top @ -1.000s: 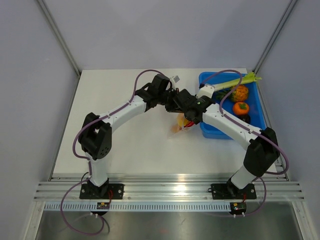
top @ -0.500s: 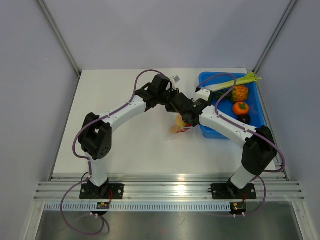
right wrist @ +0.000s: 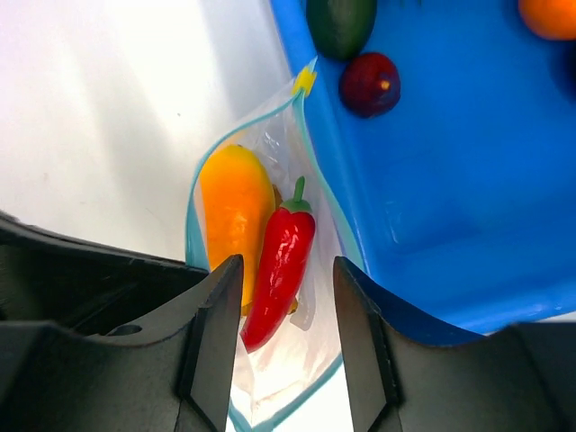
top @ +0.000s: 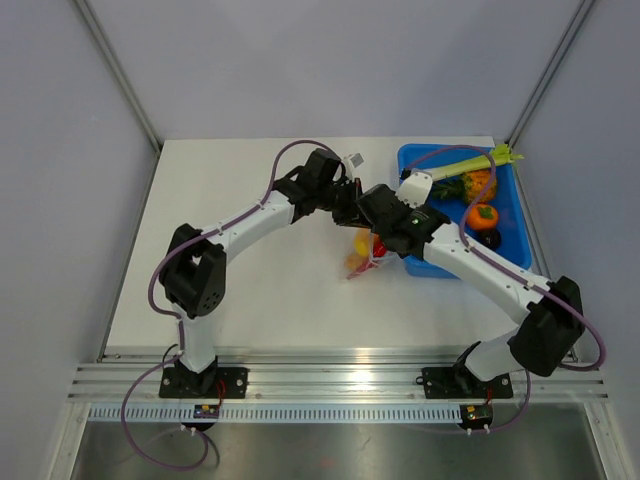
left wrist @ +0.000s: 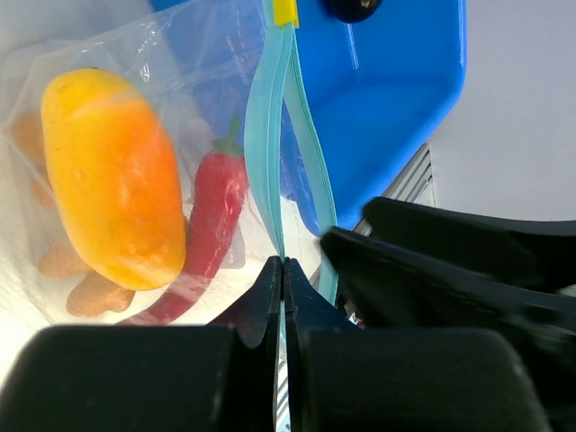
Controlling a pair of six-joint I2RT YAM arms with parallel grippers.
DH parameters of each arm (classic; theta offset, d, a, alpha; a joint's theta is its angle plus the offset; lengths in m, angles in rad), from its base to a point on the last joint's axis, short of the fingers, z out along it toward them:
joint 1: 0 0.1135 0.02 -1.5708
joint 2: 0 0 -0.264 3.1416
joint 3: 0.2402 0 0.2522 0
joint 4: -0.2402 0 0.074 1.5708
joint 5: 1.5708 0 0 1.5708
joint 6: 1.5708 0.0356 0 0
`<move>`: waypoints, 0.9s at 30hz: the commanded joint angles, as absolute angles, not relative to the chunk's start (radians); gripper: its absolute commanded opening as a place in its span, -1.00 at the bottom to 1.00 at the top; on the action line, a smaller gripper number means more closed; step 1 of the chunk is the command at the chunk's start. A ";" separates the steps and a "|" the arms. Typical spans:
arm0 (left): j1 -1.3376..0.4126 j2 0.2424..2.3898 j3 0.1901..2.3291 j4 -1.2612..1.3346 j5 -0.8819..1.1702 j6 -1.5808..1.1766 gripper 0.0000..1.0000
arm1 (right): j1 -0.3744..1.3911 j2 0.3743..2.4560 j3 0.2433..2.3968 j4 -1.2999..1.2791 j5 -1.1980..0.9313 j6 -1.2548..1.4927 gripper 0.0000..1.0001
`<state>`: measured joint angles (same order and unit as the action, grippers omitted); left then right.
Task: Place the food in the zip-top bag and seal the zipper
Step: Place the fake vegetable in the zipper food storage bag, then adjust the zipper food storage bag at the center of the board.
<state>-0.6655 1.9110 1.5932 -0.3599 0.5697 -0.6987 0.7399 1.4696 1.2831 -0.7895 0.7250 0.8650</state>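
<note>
The clear zip-top bag (top: pixel 360 262) hangs open beside the blue tray (top: pixel 432 266). My left gripper (left wrist: pixel 283 263) is shut on one side of the blue-green zipper (left wrist: pixel 267 135), holding the mouth up. Inside the zip-top bag lie the food pieces: a yellow oblong piece (left wrist: pixel 112 180), a red chili (left wrist: pixel 211 225) and lumpy orange bits (left wrist: pixel 67 261). My right gripper (right wrist: pixel 286 333) stands open just above the bag's mouth. The red chili (right wrist: pixel 279 270) lies loose between its fingers, next to the yellow piece (right wrist: pixel 236 220). In the top view both grippers (top: pixel 347 203) (top: pixel 374 232) meet over the bag.
The blue tray (right wrist: pixel 450 135) touches the bag's right side and holds a leek stalk (top: pixel 470 160), a round orange fruit (top: pixel 482 215), a dark green piece (right wrist: pixel 340 22) and a dark red piece (right wrist: pixel 369 83). White tabletop (top: pixel 250 290) stretches left of the bag.
My right gripper has opened and let go of the red chili, which now lies in the bag. The right arm's elbow swung out to the right. The left gripper kept its hold.
</note>
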 commanded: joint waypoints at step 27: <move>-0.666 1.841 1.583 -0.334 0.621 -0.618 -1.00 | 0.514 1.322 1.117 -0.647 0.347 0.689 -0.21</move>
<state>-0.6655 1.9110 1.5921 -0.3691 0.5922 -0.6338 0.5102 1.3769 1.1156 -0.6735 0.3317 0.6670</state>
